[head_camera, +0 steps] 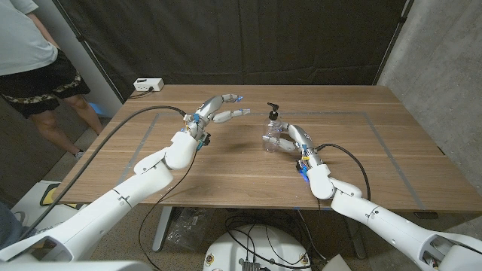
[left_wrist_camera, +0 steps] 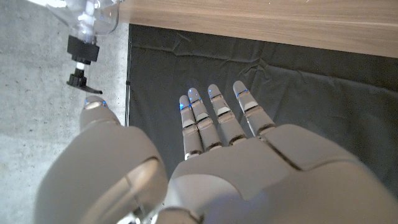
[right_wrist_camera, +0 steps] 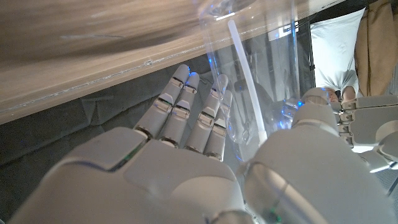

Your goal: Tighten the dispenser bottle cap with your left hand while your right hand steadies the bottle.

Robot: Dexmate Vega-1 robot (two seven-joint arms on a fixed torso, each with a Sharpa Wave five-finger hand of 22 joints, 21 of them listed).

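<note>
Dispenser bottle (head_camera: 272, 137) upright mid-table, toward far edge. Right hand (head_camera: 292, 140) wraps its clear body, bracing against twist. Left hand (head_camera: 218, 110) beside it, fingers spread, empty (black cap (head_camera: 273, 111) untouched, apparently lining up).

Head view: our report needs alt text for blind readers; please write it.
The right hand grips a clear dispenser bottle upright on a wooden table. The left hand, fingers spread, hovers beside its black pump cap without touching. A person stands at the far left.
</note>
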